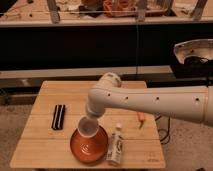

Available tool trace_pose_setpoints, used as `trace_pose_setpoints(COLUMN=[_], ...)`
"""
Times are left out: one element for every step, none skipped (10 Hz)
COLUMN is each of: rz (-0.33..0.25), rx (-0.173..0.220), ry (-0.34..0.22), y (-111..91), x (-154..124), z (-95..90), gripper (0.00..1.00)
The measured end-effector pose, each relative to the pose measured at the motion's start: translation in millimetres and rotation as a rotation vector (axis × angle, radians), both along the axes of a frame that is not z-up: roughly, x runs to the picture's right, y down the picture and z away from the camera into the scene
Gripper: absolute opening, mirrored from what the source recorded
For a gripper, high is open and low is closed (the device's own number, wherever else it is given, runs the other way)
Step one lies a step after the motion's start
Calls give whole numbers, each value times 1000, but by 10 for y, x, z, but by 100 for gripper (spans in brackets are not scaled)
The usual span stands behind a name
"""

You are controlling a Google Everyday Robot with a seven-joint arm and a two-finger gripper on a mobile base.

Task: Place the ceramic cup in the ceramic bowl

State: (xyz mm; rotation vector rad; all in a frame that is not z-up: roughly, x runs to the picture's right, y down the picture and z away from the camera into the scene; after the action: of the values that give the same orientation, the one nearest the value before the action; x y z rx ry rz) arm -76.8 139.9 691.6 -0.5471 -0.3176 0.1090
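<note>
The ceramic cup (87,128), small, pale and round, hangs tilted just over the back rim of the ceramic bowl (94,153). That bowl is wide, orange-brown and glazed, with pale curved lines inside, and it sits near the front edge of the wooden table (42,145). My gripper (90,119) reaches down from the white arm and is shut on the cup from above. The wrist mostly covers the fingers. Whether the cup touches the bowl I cannot tell.
A white bottle (116,145) lies on its side directly right of the bowl. A black rectangular object (59,116) lies on the left part of the table. A small orange item (141,120) rests near the right edge. Dark shelving stands behind the table.
</note>
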Motion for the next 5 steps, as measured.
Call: trace_pose_setpoints(rz=[0, 4, 9, 12, 13], rx=[-3, -4, -8, -10, -12], ry=[-3, -4, -5, -6, -12], y=[38, 53, 91, 114, 141], x=[5, 18, 76, 91, 95], z=[5, 10, 48, 69, 89], gripper=[3, 3, 3, 3, 3])
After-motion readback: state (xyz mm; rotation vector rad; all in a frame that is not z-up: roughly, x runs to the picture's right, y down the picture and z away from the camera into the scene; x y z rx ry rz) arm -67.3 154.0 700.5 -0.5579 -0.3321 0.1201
